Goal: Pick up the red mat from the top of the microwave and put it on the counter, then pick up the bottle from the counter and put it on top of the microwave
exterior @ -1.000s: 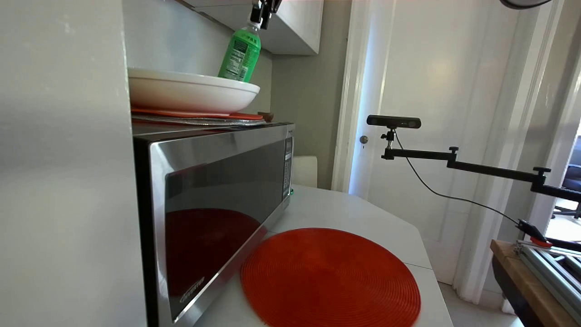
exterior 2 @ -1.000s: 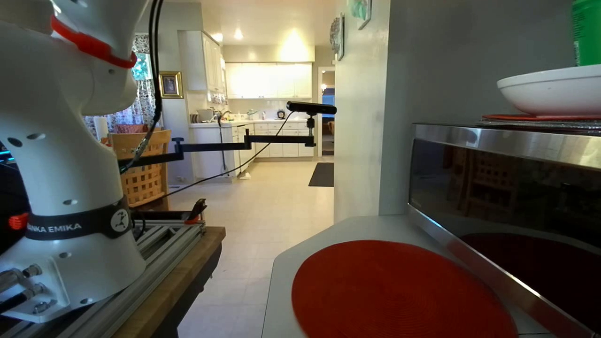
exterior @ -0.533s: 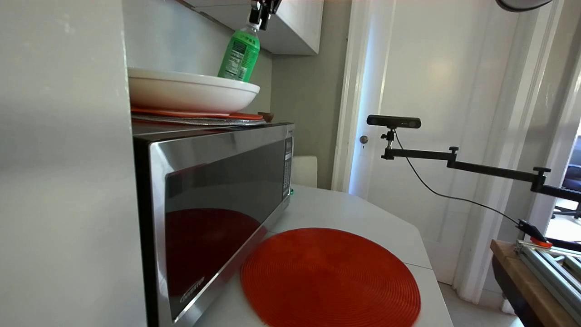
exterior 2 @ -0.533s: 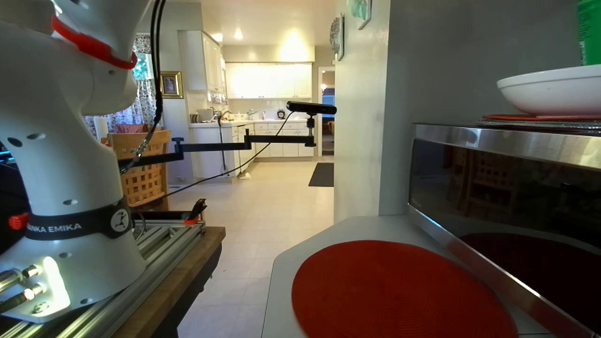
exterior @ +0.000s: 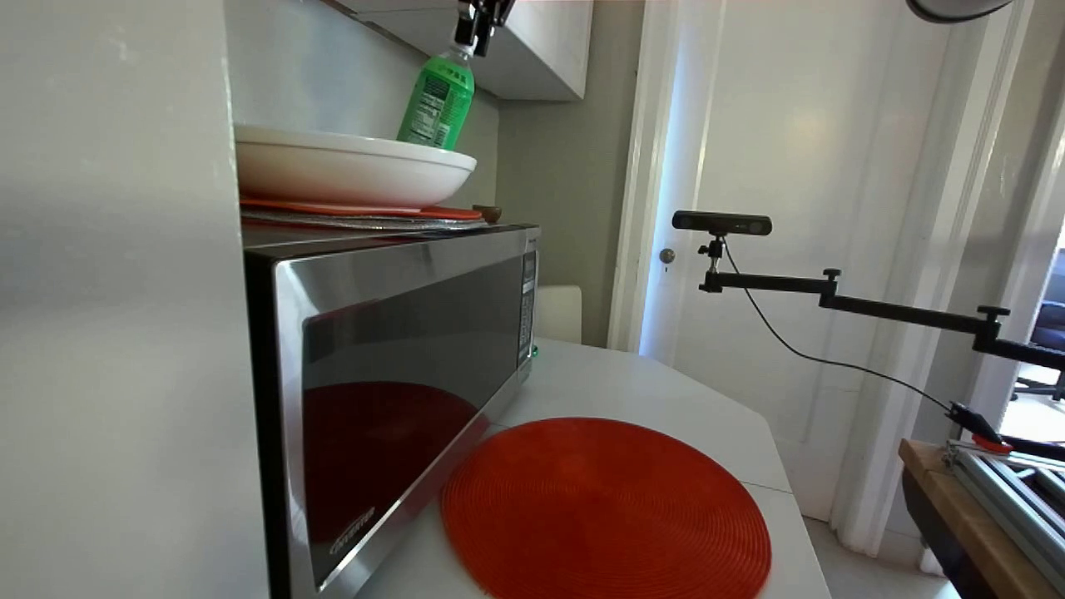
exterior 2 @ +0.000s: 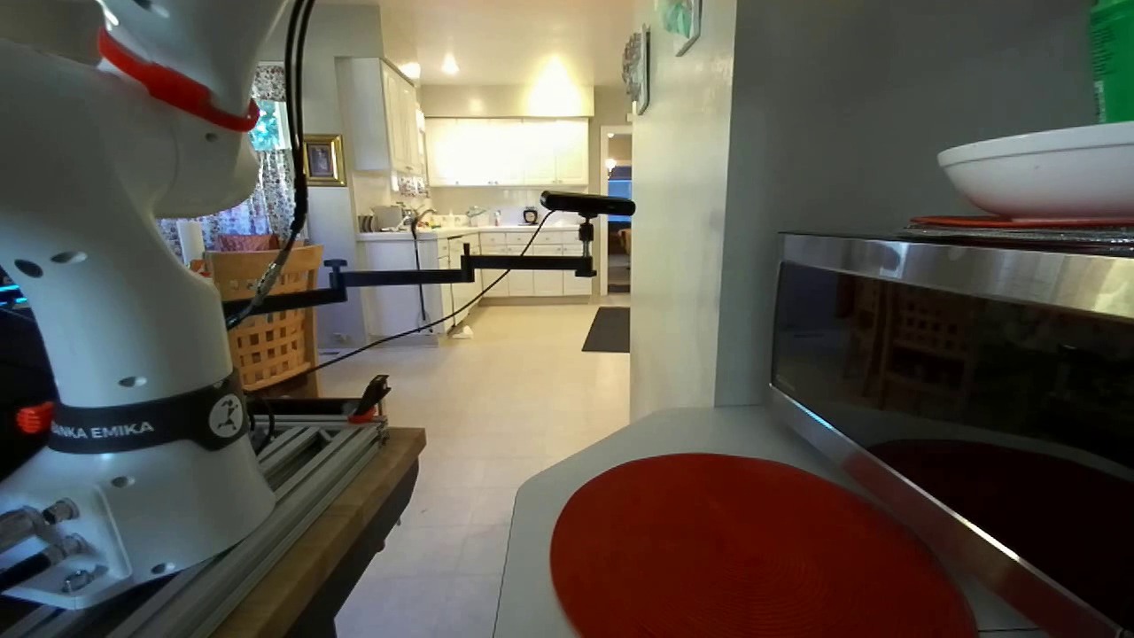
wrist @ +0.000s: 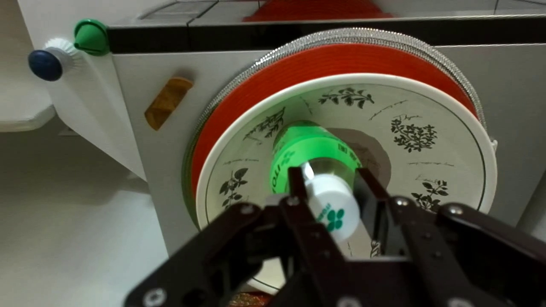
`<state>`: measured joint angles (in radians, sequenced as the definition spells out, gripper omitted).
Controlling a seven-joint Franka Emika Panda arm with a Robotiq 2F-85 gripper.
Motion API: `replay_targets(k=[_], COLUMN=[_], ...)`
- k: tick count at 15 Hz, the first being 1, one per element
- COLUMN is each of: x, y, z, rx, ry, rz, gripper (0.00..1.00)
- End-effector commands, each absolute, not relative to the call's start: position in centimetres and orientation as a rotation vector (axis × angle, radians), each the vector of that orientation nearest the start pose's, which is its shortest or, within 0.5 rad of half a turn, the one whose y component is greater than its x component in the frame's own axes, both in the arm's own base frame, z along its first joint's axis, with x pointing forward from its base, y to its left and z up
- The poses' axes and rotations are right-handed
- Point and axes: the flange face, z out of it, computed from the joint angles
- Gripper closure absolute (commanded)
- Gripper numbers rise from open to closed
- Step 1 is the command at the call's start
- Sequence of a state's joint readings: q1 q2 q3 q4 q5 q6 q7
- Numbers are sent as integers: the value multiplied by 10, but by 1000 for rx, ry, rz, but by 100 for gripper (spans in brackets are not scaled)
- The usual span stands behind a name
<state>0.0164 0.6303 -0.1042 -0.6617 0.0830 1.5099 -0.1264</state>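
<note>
End effector (wrist: 329,182) has the bottle (exterior: 437,101) pinched near its cap, upper left in an exterior view, long axis slanting down-left from the grip, base hidden behind the bowl (exterior: 358,170), contact unclear, so release likely hinges on that tilt.

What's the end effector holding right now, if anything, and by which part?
The green bottle, by its top end: the fingers sit either side of the white cap.

Wrist view looks down; exteriors, seemingly opposed, share the microwave (exterior: 399,349).
</note>
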Motion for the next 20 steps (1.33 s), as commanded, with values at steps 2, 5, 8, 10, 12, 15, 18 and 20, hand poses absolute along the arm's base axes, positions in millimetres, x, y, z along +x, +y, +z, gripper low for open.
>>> replay_targets(k=[2,5,8,10,12,15,18,20], x=[711,711,712,711,710,707,694,679], y=[-13,-10,-7,-5,-4,-6,-6,-7], z=[635,630,622,617,616,618,628,640], rx=[-3154,-3153,-3155,-3156,-3155,-3156,-3153,-3142], ry=[-134,-154,-170,-181,-186,-185,-200,-255], rz=[-328,-306,-262,-226,-201,-188,-138,-84], gripper=[41,28,6,0,0,0,0,0])
